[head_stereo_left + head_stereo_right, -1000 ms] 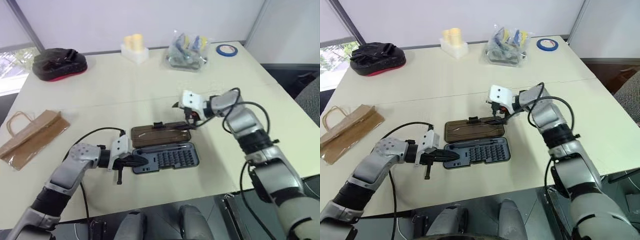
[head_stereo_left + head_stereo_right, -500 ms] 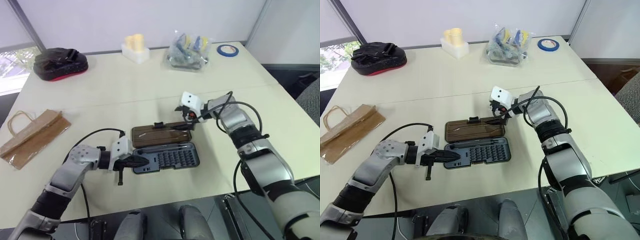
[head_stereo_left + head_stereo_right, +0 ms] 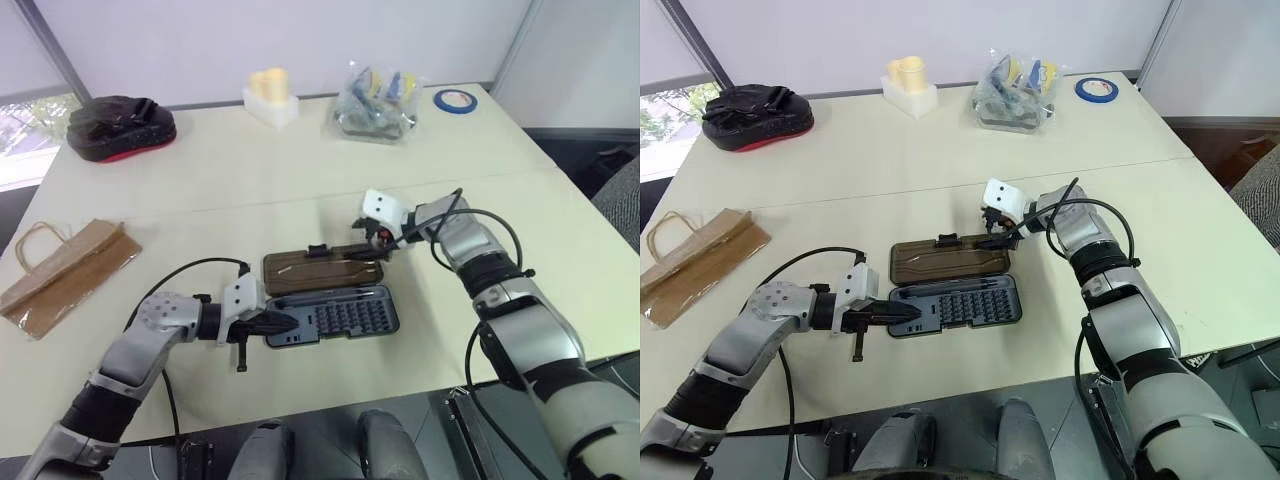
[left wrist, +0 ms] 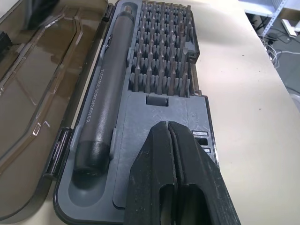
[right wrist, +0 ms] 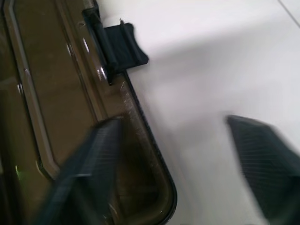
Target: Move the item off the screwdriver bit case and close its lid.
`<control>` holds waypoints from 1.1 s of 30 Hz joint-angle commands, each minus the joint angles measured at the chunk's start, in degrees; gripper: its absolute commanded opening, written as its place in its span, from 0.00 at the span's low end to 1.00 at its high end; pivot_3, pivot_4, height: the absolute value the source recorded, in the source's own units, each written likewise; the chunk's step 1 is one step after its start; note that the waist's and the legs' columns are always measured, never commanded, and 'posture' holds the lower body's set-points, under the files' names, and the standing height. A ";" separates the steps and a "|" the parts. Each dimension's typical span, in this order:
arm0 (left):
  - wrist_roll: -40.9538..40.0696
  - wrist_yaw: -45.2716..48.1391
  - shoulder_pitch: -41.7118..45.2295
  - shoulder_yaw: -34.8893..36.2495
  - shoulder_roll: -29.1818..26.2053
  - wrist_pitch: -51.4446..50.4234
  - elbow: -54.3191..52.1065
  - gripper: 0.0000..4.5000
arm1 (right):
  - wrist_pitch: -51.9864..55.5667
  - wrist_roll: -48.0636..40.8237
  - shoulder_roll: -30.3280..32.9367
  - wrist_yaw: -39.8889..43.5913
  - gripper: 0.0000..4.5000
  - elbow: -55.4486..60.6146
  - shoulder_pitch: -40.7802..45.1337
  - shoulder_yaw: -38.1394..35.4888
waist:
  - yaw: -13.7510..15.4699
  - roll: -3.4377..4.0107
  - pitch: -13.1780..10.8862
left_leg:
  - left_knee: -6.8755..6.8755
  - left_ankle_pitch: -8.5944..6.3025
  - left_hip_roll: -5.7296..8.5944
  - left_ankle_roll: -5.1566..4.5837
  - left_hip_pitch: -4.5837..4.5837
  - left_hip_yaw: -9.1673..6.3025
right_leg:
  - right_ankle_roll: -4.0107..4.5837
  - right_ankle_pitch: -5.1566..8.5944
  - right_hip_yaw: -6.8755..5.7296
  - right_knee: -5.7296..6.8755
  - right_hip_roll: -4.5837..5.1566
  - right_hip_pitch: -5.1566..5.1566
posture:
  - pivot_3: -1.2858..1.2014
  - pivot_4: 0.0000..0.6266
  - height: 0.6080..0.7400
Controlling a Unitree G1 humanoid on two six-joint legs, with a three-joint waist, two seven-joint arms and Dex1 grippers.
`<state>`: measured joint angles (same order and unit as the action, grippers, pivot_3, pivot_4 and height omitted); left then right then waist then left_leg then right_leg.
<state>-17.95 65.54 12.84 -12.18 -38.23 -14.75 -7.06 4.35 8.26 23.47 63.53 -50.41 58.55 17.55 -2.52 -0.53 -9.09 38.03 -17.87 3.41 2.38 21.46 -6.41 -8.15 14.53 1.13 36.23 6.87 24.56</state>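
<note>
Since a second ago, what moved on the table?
The right pincer came down to the far right corner of the open lid, one finger over it, one off its edge, nothing held yet. The left pincer stayed shut, resting on the grey tray. The paper bag lay unmoved.

Looks like an office or lab test room. Plain cream tabletop (image 3: 1160,230) set against bare white partition walls (image 3: 940,40) with grey frame posts, a window (image 3: 665,120) at the far left edge. Odd props scattered along the far side: roll of blue tape (image 3: 1096,88), clear bag of small parts (image 3: 1012,95), white holder with pale yellow cylinders (image 3: 910,85), black-and-red pouch (image 3: 755,115). Cluttered shelving and cables (image 4: 281,23) visible past the tabletop's edge in the left wrist view.
</note>
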 commanded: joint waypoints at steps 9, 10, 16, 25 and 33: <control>0.77 -1.88 -0.12 0.86 -0.26 -1.17 -0.12 0.00 | -1.60 1.90 1.17 3.17 0.01 1.54 -1.11 1.20 | -0.02 0.05 0.16 | 0.03 0.02 -0.02 0.04 -0.17 0.00 | 0.00 0.00 0.01 0.03 -0.04 -0.17 | 0.52 0.24 1.00; 0.79 -2.04 -0.09 0.86 -0.19 -1.20 -0.17 0.00 | -1.75 2.02 1.28 3.26 0.01 1.61 -1.16 1.28 | -0.02 0.06 0.16 | 0.03 0.02 -0.02 0.04 -0.17 0.00 | 0.00 0.00 0.01 0.03 -0.04 -0.17 | 0.52 0.24 1.00; 0.85 -2.37 0.50 0.95 0.13 -0.97 0.63 0.00 | -2.35 2.33 1.71 4.41 0.01 2.65 -1.54 1.82 | 0.05 0.07 0.16 | 0.04 0.03 -0.02 0.04 -0.16 -0.01 | 0.00 0.00 0.01 0.03 -0.03 -0.17 | 0.52 0.24 1.00; 1.15 -2.90 1.45 1.16 0.72 -0.44 1.77 0.00 | -5.66 4.60 1.56 4.26 0.01 -0.57 -1.48 3.63 | 0.16 0.07 0.17 | 0.03 0.02 0.00 0.04 -0.15 -0.02 | 0.00 0.00 0.01 0.02 -0.02 -0.17 | 0.52 0.24 1.00; 1.08 -3.32 0.41 1.52 0.48 -0.50 0.73 0.00 | -6.70 4.99 -0.06 2.21 0.66 -5.02 1.17 3.01 | -0.04 0.10 0.18 | 0.02 0.02 -0.01 0.04 -0.14 -0.02 | 0.00 0.00 0.01 0.02 -0.03 -0.14 | 0.52 0.24 1.00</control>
<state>-17.32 62.53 13.91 -11.56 -37.30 -15.31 -5.75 -2.24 11.73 23.96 65.34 -53.29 60.02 19.35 -2.56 -0.43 -8.90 38.04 -17.84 3.40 2.43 21.32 -6.44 -8.15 14.53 1.14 36.25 6.85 24.41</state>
